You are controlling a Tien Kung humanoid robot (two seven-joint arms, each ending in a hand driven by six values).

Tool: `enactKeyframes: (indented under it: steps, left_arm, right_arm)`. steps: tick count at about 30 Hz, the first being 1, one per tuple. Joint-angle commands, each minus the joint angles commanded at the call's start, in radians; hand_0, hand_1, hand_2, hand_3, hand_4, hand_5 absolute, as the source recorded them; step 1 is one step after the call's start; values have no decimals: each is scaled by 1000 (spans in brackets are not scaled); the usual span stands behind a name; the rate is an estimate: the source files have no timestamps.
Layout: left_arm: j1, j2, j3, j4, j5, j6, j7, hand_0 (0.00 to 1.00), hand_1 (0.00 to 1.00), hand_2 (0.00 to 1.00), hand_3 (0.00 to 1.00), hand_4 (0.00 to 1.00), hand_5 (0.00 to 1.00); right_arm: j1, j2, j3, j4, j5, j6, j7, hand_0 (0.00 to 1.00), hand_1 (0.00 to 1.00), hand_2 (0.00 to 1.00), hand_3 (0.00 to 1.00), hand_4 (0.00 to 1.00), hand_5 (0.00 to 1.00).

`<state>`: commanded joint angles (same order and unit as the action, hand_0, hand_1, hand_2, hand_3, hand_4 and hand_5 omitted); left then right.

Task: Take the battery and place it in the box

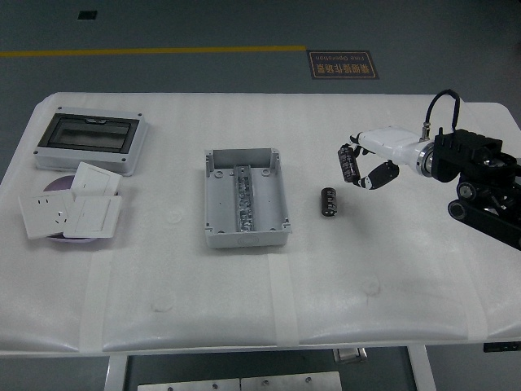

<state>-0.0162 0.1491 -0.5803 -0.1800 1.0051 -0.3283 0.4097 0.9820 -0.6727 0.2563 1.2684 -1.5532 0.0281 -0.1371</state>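
My right hand (pixel 362 167) comes in from the right edge and is shut on a black cylindrical battery (pixel 349 164), holding it upright above the table, right of the box. A second black battery (pixel 329 202) lies on the white table below and left of the hand. The open grey box (pixel 245 198) sits at the table's middle, with a metal rail along its floor. My left arm is out of view.
At the far left stands a grey enclosure with a dark window (pixel 88 140). In front of it, white switch and socket plates (pixel 72 210) lie stacked on a purple disc. The table's near edge (pixel 260 346) runs along the bottom.
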Motion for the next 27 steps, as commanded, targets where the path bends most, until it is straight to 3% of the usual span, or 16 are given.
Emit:
enactKeyframes:
  steps: [6,12,14,19,20,25,26,27]
  left_arm:
    - [4,-3,-11,0,11,-4,6,736,703,500,515,322,2]
    - [6,-5,0,0,6,2,7,735,702,499,513,326,2]
    - [6,-5,-1,0,6,3,8,734,701,497,509,325,2]
    - [8,-5,-10,0,13,-1,15,734,701,497,509,325,2]
    - [9,-5,-14,0,15,-3,18,734,700,498,510,325,2]
    - [11,-7,-15,0,16,-8,22,734,700,498,510,325,2]
    - [11,-8,-15,0,16,-7,22,733,700,497,508,326,2]
    - [11,-8,-14,0,16,-6,21,733,700,497,508,326,2]
  right_arm:
    - [-31,14,123,114,67,1,-6,748,685,625,676,665,223]
    - [-82,98,225,210,57,-22,5,742,686,624,679,669,229]
    - [-94,129,236,215,42,-46,19,744,689,666,699,678,246]
    - [-139,214,252,186,-10,-102,45,744,689,666,699,678,246]
    - [-149,230,253,176,-19,-112,49,759,713,768,969,767,344]
    - [-179,266,245,142,-39,-132,57,759,713,768,969,767,344]
    - [-184,272,239,131,-39,-136,59,894,858,964,998,898,427]
    - [-187,276,234,123,-38,-138,60,894,858,964,998,898,427]
